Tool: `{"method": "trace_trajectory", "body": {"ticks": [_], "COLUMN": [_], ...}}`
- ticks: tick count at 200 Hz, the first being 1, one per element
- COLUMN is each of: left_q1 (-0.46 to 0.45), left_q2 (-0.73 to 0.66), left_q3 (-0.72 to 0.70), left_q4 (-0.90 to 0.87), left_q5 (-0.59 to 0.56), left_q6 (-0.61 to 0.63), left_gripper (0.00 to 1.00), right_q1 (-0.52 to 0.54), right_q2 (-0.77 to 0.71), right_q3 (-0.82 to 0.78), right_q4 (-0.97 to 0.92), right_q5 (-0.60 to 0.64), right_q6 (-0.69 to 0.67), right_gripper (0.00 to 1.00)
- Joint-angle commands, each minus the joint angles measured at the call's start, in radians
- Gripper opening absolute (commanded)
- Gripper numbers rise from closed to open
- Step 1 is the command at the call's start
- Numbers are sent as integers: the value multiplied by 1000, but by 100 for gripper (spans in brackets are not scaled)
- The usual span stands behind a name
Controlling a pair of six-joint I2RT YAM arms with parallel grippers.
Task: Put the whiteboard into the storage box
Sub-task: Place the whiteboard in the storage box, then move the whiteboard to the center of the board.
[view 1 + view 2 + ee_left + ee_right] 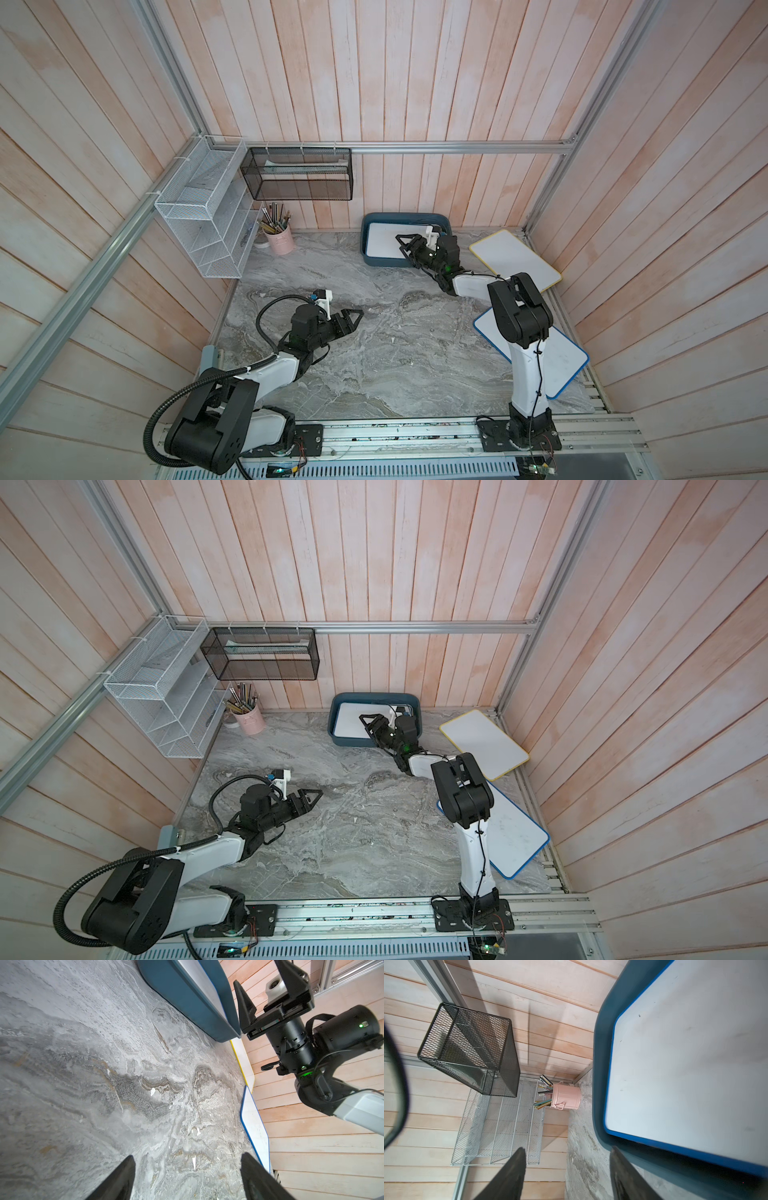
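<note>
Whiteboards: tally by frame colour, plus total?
Blue frame: 2, the boxed whiteboard inside the storage box and the loose blue whiteboard outside it.
Yellow frame: 1, the yellow whiteboard, also outside the box.
Total: 3

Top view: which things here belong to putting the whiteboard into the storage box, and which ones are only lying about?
Belongs to the job:
- storage box
- whiteboard already lying in it
- yellow-edged whiteboard and blue-edged whiteboard, both outside it
- right gripper, open, at the box

Only lying about:
- pink pencil cup
- black mesh rack
- white wire shelf
</note>
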Motion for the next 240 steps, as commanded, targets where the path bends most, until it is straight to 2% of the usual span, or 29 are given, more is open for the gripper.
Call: {"method": "trace_trajectory", "body": {"ticks": [1,23,45,110,153,185,240], "left_q1": [7,7,7,7,6,-7,-73], "left_q2": [3,-4,1,51,115,176,274], "left_q3": [-1,0,3,27,40,39,64], "left_q4": [40,24,29,56,119,160,247], "left_q5": [20,13,9,20,46,69,61], "left_q6": [-2,8,6,3,-19,-41,-66], "left_gripper": [81,81,81,81,81,81,81], "right_q1": [-40,-69,-71,-78,-111,-120,-194], "right_q2": [-37,-41,-64,-193,-292,-433,-605], "right_q3": [-11,-41,-37,-24,-170,-305,-517], "right_q4": [-82,-29,-64,-366,-406,-509,-578], "right_q5": [-82,-137,-156,-175,-203,-81,-39], "right_q6": [-48,-26,-76,-378,-455,-559,-600], "right_gripper": [65,65,65,65,65,65,65]}}
